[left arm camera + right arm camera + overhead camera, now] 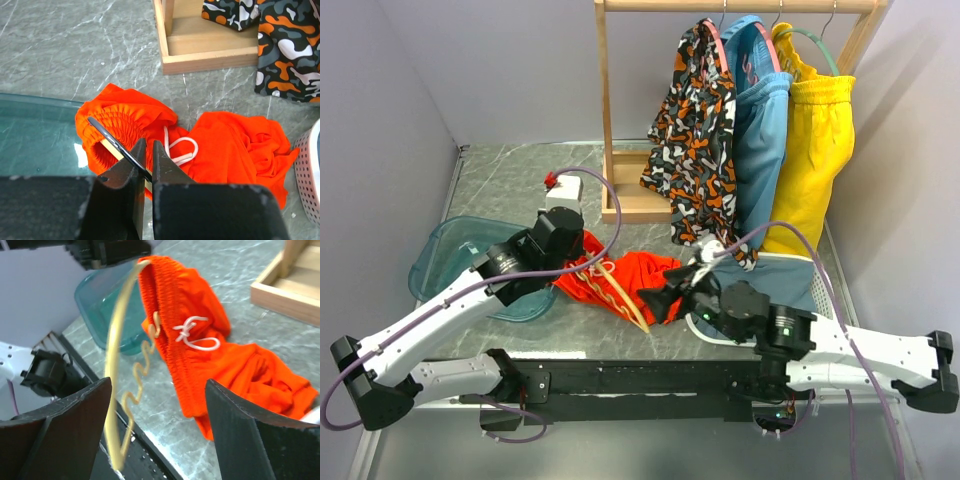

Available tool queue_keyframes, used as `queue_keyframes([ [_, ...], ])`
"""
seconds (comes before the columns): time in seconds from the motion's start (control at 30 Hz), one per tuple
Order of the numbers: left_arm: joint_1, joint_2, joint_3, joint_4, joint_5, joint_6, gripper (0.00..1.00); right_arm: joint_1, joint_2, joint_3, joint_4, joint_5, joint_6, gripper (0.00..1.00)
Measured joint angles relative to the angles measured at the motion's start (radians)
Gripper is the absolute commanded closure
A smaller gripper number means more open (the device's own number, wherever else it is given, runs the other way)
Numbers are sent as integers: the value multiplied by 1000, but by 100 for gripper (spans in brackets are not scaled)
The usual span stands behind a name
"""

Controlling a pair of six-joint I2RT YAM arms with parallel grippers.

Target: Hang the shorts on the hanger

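Left pincer (148, 151): fingers drawn almost together, clamped on a thin dark strip with a tan sliver beneath it. The right wrist view shows this to be the upper end of the hanger (116, 350). The grip point itself is cut off by the fingers' own bulk in the left wrist view.

Hanger: a pale tan arc running from the left pincer down toward the near edge of the surface (75, 45). Its lower end is blurred and runs down beside the right pincer's finger. A wavy tan piece lies inside the arc; how it is attached is unclear.

Shorts (230, 145): bright orange-red. The gathered waistband is lifted and draped over the top of the hanger arc. The rest is crumpled on the surface, just beside the teal tub (35, 140). The white drawstring (182, 147) lies looped on the fabric. Cannot tell whether the hanger passes through the waist opening or only sits under a fold.

Right pincer (159, 387): fingers spread wide, nothing between them, near the shorts' lower half. Cannot tell if it touches the fabric.

Behind and beside the shorts:
- the wooden rack base (210, 50)
- the patterned shorts (287, 45), cropped at the frame edge
- a white basket (310, 170), its perforated side in view
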Motion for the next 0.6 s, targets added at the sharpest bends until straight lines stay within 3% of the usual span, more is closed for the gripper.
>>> queue_keyframes([
  [0.03,0,-2,0,-2,-5,-4,99,0,-24,-19,3,14,8,28],
  [0.27,0,-30,0,-17,-11,-33,99,-7,-54,-161,20,55,66,31],
  [0.6,0,-53,1,-24,-10,-58,99,-25,262,-198,179,-37,82,34],
])
